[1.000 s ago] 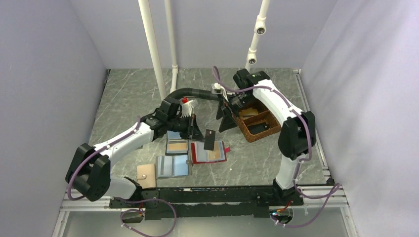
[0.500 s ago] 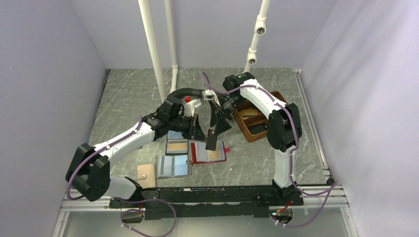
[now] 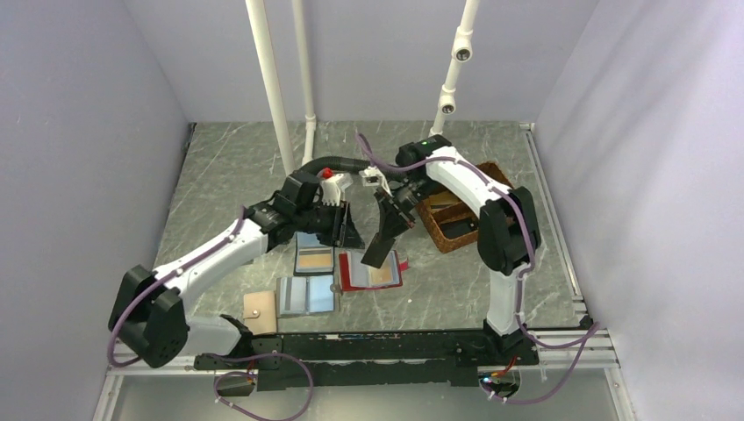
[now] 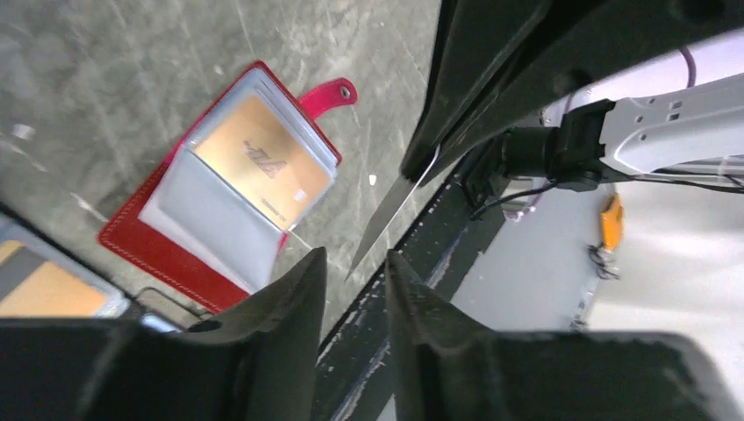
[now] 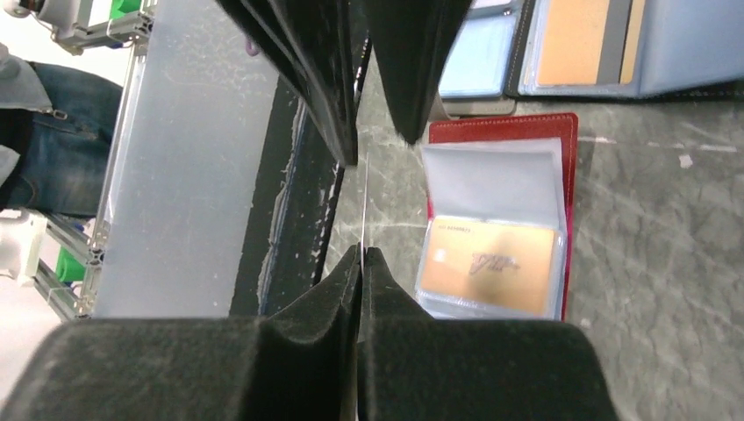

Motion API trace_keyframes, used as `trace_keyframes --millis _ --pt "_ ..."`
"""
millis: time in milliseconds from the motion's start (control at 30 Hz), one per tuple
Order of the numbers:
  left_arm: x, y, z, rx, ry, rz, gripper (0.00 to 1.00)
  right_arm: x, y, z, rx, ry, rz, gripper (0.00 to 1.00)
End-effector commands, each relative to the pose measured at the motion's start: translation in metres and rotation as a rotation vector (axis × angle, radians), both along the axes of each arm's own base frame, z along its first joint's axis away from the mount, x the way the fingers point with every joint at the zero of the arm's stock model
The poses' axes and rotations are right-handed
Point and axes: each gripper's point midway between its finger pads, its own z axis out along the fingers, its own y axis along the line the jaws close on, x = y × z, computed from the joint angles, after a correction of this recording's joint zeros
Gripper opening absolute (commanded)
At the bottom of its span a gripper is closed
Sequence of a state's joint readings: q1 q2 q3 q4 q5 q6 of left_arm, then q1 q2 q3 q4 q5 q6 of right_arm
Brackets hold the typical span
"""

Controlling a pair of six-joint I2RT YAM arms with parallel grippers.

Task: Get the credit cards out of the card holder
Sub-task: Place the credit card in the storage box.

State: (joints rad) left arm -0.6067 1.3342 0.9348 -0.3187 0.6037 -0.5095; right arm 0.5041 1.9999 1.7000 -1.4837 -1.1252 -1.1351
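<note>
1. The right gripper is clamped on a dark card, its fingers pressed together on the thin edge. In the top view the card hangs tilted from the fingertips toward 7 o'clock, clear of the table.
2. The left gripper has its fingers a little apart. In its wrist view the dark card's lower tip ends just above that gap, and whether it touches either finger cannot be told.
3. Seen from above, the left gripper sits close at 9 o'clock of the right one.
4. The card holder lies spread open on the table at 6 o'clock of the right gripper and 4 o'clock of the left, under the hanging card's lower end. Neither gripper touches it.
5. A tan-orange card sits in a clear sleeve in the holder's 3 o'clock half.
6. A dark-framed blue wallet lies at 10 o'clock of the holder, just beside it. A pale blue bifold lies at 8 o'clock. A wicker basket stands at 3 o'clock of the right gripper.
</note>
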Motion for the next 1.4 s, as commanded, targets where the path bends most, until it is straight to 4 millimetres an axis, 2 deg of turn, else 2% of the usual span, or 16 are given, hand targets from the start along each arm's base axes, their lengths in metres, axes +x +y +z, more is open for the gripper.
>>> trace_keyframes --millis 0,67,133,200,233,267,400,533,700,833,1033,1100,1200,1367 --pt "0.012 0.013 0.045 0.005 -0.174 0.071 0.41 0.011 -0.022 0.039 0.019 -0.096 -0.105 0.00" --pt "0.014 0.020 0.052 0.007 -0.216 0.114 0.50 0.016 -0.036 0.043 -0.019 -0.106 -0.147 0.00" --pt "0.017 0.025 0.062 -0.010 -0.257 0.159 0.64 0.019 -0.050 0.047 -0.063 -0.112 -0.180 0.00" --pt "0.020 0.028 0.073 -0.048 -0.290 0.208 0.81 0.021 -0.063 0.050 -0.092 -0.121 -0.223 0.00" --pt "0.021 0.029 0.076 -0.070 -0.299 0.235 0.95 0.020 -0.069 0.051 -0.100 -0.128 -0.240 0.00" --pt "0.022 0.029 0.079 -0.100 -0.307 0.257 0.99 0.020 -0.076 0.053 -0.108 -0.134 -0.263 0.00" --pt "0.027 0.026 0.079 -0.155 -0.329 0.285 1.00 0.034 -0.104 0.057 -0.146 -0.160 -0.397 0.00" --pt "0.032 0.019 0.062 -0.058 -0.330 0.185 1.00 0.066 -0.141 0.062 -0.171 -0.175 -0.585 0.00" --pt "0.054 0.013 0.055 0.038 -0.422 0.118 0.99 0.098 -0.185 0.066 -0.175 -0.156 -0.756 0.00" --pt "0.073 0.013 0.054 0.074 -0.505 0.129 1.00 0.118 -0.211 0.063 -0.223 -0.213 -0.832 0.00" --pt "0.096 0.016 0.054 0.155 -0.574 0.148 0.99 0.151 -0.227 0.062 -0.240 -0.292 -0.934 0.00" --pt "0.103 0.017 0.051 0.195 -0.577 0.144 1.00 0.156 -0.231 0.061 -0.246 -0.293 -0.959 0.00" --pt "0.117 0.020 0.049 0.280 -0.595 0.126 0.99 0.155 -0.232 0.059 -0.230 -0.255 -0.983 0.00" --pt "0.134 0.020 0.049 0.355 -0.613 0.114 0.99 0.139 -0.235 0.050 -0.237 -0.315 -0.931 0.00"
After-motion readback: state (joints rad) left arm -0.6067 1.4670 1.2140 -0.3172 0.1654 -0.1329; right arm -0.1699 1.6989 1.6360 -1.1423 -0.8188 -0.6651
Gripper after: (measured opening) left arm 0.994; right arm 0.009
